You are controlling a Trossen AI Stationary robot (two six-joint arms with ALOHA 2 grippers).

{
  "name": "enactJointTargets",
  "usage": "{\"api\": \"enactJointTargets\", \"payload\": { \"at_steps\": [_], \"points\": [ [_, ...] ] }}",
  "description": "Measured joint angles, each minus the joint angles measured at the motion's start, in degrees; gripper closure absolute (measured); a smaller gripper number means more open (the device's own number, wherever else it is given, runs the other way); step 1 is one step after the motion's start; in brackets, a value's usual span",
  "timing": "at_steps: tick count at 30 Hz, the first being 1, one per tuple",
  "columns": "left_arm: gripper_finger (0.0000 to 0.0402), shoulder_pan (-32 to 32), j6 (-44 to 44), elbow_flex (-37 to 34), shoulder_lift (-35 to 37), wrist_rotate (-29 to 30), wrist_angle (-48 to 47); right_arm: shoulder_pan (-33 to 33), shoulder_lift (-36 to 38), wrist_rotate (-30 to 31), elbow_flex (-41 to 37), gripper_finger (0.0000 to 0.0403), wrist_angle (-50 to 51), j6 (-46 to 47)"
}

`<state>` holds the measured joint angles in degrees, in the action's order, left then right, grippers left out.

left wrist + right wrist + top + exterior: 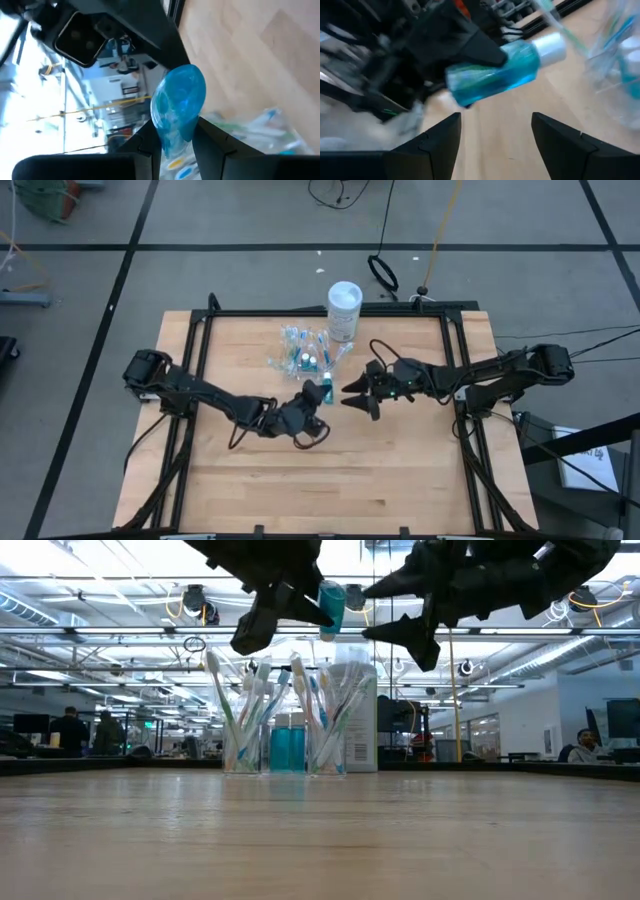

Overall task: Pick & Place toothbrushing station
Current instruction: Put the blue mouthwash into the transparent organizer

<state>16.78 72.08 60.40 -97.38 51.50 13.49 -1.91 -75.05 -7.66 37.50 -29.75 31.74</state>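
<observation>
From the overhead camera, the left gripper point(313, 395) sits near the middle of the wooden table point(250, 480), with a blue toothpaste tube point(327, 391) pinched between its fingers. The right gripper point(352, 397) is just beside it, tips pointing at the tube. Past both sets of fingertips is the rest of the station: clear plastic cups point(290, 350) with toothbrushes point(318, 340) and more blue tubes point(309, 362), and a taller white container point(343, 308) behind them.

At table height, the left gripper point(300, 602) holds the toothpaste tube point(331, 608) up in the air, roughly upright, well clear of the table point(320, 840). The right gripper point(400, 610) has its fingers spread wide, tips right next to the tube but not on it. Below them stand two clear cups point(243, 752) full of pastel toothbrushes point(262, 690), two blue tubes point(289, 750) between them, the white container point(360, 720) behind.

Left wrist camera: the tube point(178, 107) is clamped between that arm's two dark fingers point(150, 145), its rounded end sticking out beyond the tips (pretty blurry, but the grip is obvious).

Right wrist camera: the fingers point(437, 137) stand wide apart with nothing between them. Just ahead of the tips is the tube point(505, 70), white cap point(550, 47) on one end, the other end in the left gripper point(480, 47).
</observation>
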Motion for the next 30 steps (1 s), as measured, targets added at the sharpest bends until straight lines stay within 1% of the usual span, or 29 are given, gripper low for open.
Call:
{"api": "enactJointTargets", "payload": {
  "at_steps": [2, 5, 10, 12, 15, 17, 20, 22, 27, 30],
  "points": [
    [0.0314, 0.4, 3.5, 0.0, 0.0, 1.3, 0.2, 0.0, 0.0, -1.0, 0.0, 0.0165, -0.8, 3.1],
    [0.0314, 1.0, 8.0, 0.0, 0.0, 1.4, 0.7, 0.0, 0.0, -0.7, 0.0, 0.0165, -2.2, 3.7],
    [0.0314, 2.2, 11.5, 0.0, 0.0, 1.1, 5.5, -0.3, 0.0, 7.1, 0.0, 0.0165, -2.2, 0.5],
    [0.0314, 3.0, 13.1, 0.0, 0.0, 1.1, 7.7, -1.1, 0.0, 7.6, 0.0, 0.0165, -2.5, 0.9],
    [0.0314, 4.1, 17.0, 0.0, 0.0, 1.0, 9.9, -2.9, 0.0, 7.3, 0.0, 0.0165, -2.8, 4.5],
    [0.0314, 4.6, 20.1, 0.0, 0.0, 0.9, 10.3, -4.1, -0.1, 5.6, 0.0, 0.0165, -4.8, 6.2],
    [0.0314, 4.8, 23.8, 0.0, 0.0, 0.9, 10.4, -5.3, -0.1, -1.8, 0.0, 0.0165, -10.4, 10.4],
    [0.0314, 4.5, 25.7, 0.0, 0.0, 0.9, 10.4, -5.1, -0.1, -4.6, 0.0, 0.0165, -12.4, 11.6],
    [0.0314, 3.8, 32.4, 0.0, 0.0, 0.8, 10.6, -4.1, -0.1, -4.5, 0.0, 0.0165, -12.3, 13.2],
    [0.0314, 3.1, 34.5, 0.0, 0.0, -1.4, 10.8, -3.8, -0.3, -4.4, 0.0, 0.0165, -12.2, 13.0]
  ]
}}
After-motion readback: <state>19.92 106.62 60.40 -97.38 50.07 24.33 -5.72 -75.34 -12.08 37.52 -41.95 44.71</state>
